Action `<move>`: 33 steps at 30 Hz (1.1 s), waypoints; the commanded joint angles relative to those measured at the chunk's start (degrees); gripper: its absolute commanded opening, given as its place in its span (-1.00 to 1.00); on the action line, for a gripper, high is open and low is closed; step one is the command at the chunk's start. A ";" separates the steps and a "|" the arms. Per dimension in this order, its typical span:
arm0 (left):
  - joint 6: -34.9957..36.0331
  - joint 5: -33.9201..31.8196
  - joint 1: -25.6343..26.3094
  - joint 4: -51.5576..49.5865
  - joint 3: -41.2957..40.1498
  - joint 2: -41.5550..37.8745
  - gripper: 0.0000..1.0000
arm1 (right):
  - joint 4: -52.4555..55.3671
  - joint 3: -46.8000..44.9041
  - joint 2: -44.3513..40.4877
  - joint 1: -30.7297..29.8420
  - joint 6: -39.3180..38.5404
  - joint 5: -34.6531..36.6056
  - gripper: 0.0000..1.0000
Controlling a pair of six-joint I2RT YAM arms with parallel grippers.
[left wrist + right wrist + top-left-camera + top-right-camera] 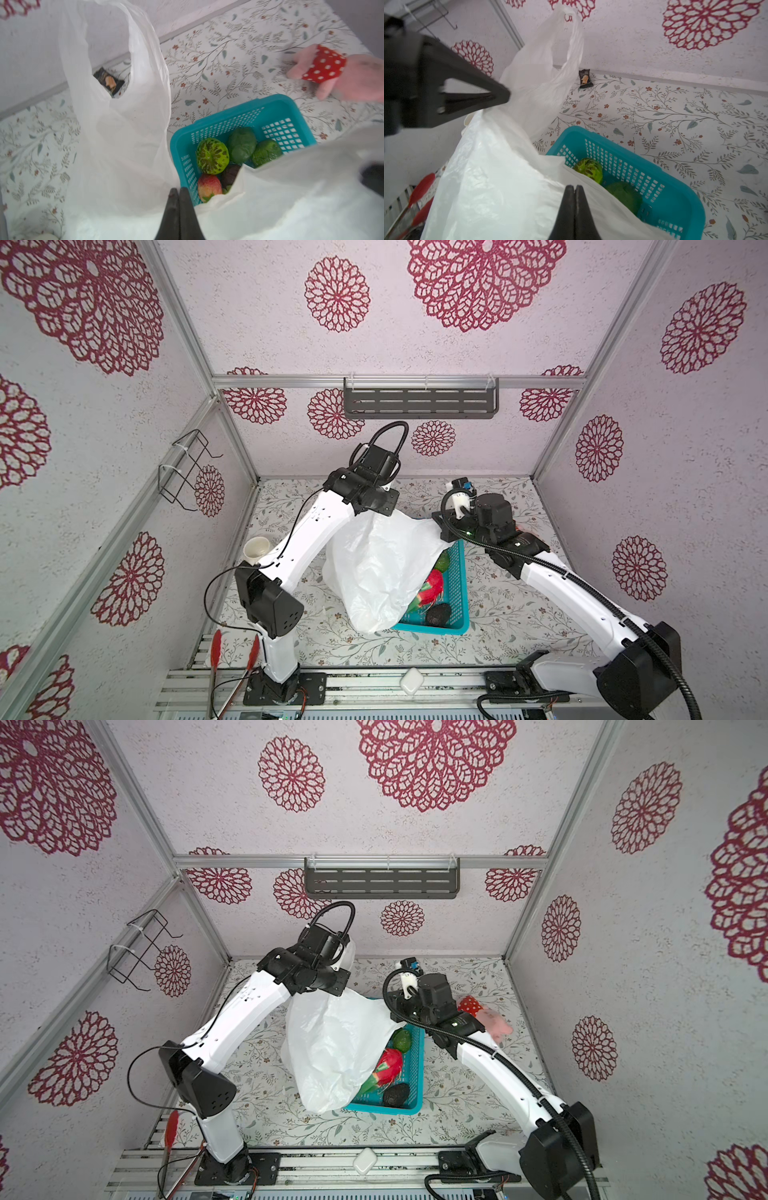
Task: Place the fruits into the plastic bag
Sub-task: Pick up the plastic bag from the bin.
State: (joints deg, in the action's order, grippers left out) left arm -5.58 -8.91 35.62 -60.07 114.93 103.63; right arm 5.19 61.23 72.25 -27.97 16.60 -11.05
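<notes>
At the bottom edge of each wrist view, my left end effector (179, 199) and right end effector (575, 199) are pressed together, pinching the plastic bag (374, 568) — thin film, likely slippery, so I'd hold its bunched rim. Beyond, mid-frame, the fruits (241, 145) lie in the teal basket (228, 114) — probably light.

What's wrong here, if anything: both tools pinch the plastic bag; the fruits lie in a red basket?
The basket is teal, not red, per the left wrist view. The left tool and right tool pinch the plastic bag; the fruits lie in that basket.
</notes>
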 commanded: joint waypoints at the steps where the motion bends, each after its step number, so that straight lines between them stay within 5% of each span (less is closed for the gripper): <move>1: 10.76 4.41 0.24 2.50 -3.44 -1.66 -1.00 | -7.01 -0.96 -2.71 2.96 5.97 -2.94 -1.00; 4: 13.01 6.79 0.24 3.63 -5.41 -3.36 -1.00 | -8.10 -1.52 -3.43 3.72 6.08 -4.69 -0.85; 6: 14.89 8.69 0.22 4.99 -7.59 -4.91 -1.00 | -8.65 -1.79 -3.99 4.03 5.77 -6.25 -0.39; 10: 16.90 11.02 0.20 6.98 -10.36 -6.73 -1.00 | -8.92 -1.75 -4.96 4.23 4.04 -11.30 0.10; 22: 21.20 17.48 -1.59 20.07 -23.68 -15.74 -1.00 | -9.51 0.55 -0.76 3.25 5.12 -24.65 0.31; 33: 17.55 24.38 -2.26 33.61 -35.67 -23.13 -1.00 | -23.22 0.21 7.41 -3.13 14.42 -22.90 0.36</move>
State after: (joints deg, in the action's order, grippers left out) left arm 13.08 10.94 33.56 -34.72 82.81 83.68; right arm -7.35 60.14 77.41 -28.95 24.82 -34.33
